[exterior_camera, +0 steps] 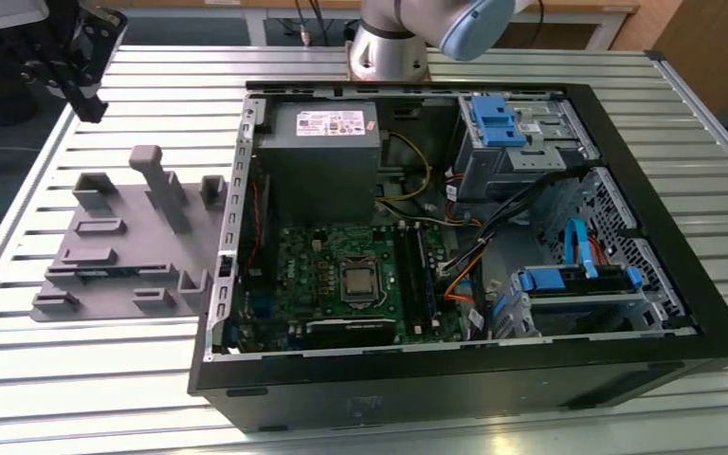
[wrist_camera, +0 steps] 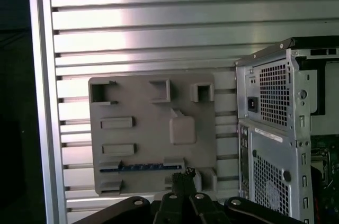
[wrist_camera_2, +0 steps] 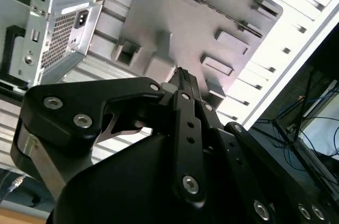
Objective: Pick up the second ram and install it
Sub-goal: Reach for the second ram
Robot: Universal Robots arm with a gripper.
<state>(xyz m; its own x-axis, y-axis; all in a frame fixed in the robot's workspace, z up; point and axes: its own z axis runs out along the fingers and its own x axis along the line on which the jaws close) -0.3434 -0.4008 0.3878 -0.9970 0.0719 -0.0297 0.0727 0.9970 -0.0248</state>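
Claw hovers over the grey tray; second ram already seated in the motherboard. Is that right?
Not quite: the second ram lies in a slot of the grey tray, not in the motherboard, as the first wrist view shows. The claw does hover over that tray.

A slatted aluminium bench (exterior_camera: 86, 379) carries an open black computer tower case (exterior_camera: 465, 384) lying on its side. Just beside the case, on the exterior view's left, lies a flat grey plastic tray (exterior_camera: 130, 242) with upright blocks and shallow pockets. One tall grey post (exterior_camera: 168, 190) rises above the other blocks.

Inside the case, a large square green motherboard (exterior_camera: 307, 261) bears a silver chip (exterior_camera: 359, 281) near its middle. A grey metal power supply box (exterior_camera: 319, 156) sits next to the board. On the exterior view's right stand metal drive cages with blue plastic caddies (exterior_camera: 497, 118), and a bundle of black cables (exterior_camera: 516, 204) runs between them and the board. In the first wrist view, the case's perforated metal rear panel (wrist_camera: 270, 128) stands near the tray.
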